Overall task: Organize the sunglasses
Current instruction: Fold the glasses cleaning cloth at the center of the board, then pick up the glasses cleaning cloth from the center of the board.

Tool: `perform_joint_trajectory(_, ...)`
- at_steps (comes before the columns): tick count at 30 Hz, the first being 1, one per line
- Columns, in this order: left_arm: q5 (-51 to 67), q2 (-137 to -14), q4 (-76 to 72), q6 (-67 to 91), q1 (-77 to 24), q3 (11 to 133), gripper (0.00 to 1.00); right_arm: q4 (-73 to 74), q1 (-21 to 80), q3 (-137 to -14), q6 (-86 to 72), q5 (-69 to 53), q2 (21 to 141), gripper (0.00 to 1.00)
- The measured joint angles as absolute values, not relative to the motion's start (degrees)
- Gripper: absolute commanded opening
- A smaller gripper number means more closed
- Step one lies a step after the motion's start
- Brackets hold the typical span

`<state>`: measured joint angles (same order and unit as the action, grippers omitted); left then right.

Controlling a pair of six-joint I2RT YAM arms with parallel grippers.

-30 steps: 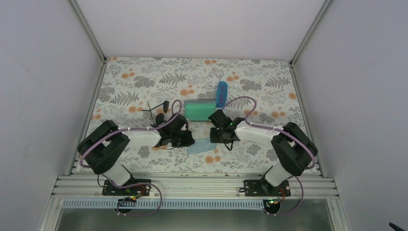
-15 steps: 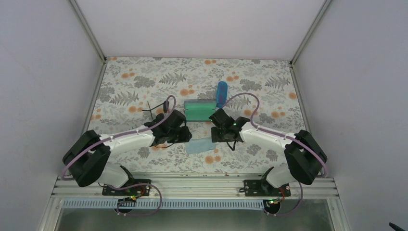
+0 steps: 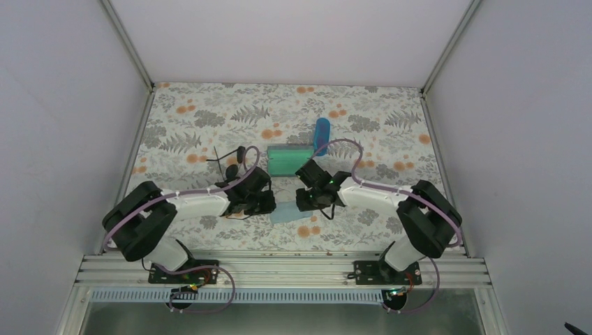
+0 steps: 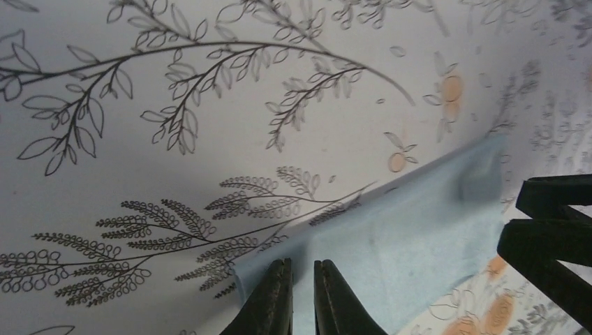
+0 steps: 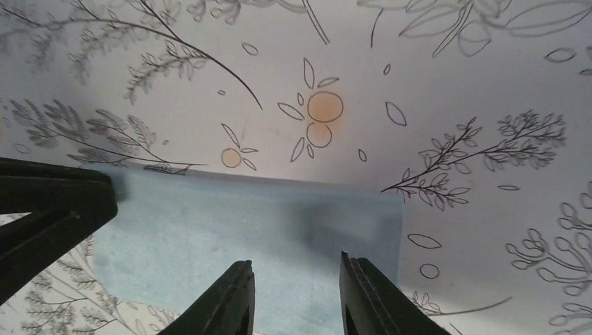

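Note:
A black-framed pair of sunglasses lies unfolded on the floral table, behind my left arm, with neither gripper touching it. A light blue cloth lies flat between the two grippers. My left gripper is down on the left corner of the cloth, its jaws drawn together to a thin slit; I cannot tell whether fabric is pinched. My right gripper stands partly open over the right end of the cloth, with nothing between its fingers.
A green case sits just behind the grippers, and a blue case leans at its far right corner. The two grippers are close together, each showing in the other's wrist view. Walls enclose the table on three sides.
My left gripper stayed shut, swung a little farther back, then came back toward the cloth's corner. My right gripper shifted left over the cloth and narrowed its jaws.

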<state>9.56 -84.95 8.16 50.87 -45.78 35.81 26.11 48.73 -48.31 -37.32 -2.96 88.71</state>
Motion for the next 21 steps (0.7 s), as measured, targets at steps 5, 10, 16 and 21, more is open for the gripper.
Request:
perform_joint_trajectory(5, 8.4, -86.8, 9.0, 51.4, -45.8, 36.5, 0.13, 25.4, 48.7, -47.0, -37.5, -4.1, 90.8, 0.34)
perform_joint_trajectory(10, 5.9, -86.6, 11.9, 51.8, -46.0, 37.7, 0.23, 25.4, 48.7, -46.2, -37.8, -4.2, 90.7, 0.33)
perform_joint_trajectory(16, 1.5, -82.7, 20.0, 52.1, -46.0, 38.7, 0.37, 29.9, 48.9, -47.4, -38.7, -1.2, 90.5, 0.38)
perform_joint_trajectory(21, 0.1, -78.7, 23.7, 52.4, -46.0, 40.2, 0.38, 33.3, 49.5, -49.8, -39.0, 1.7, 89.1, 0.42)
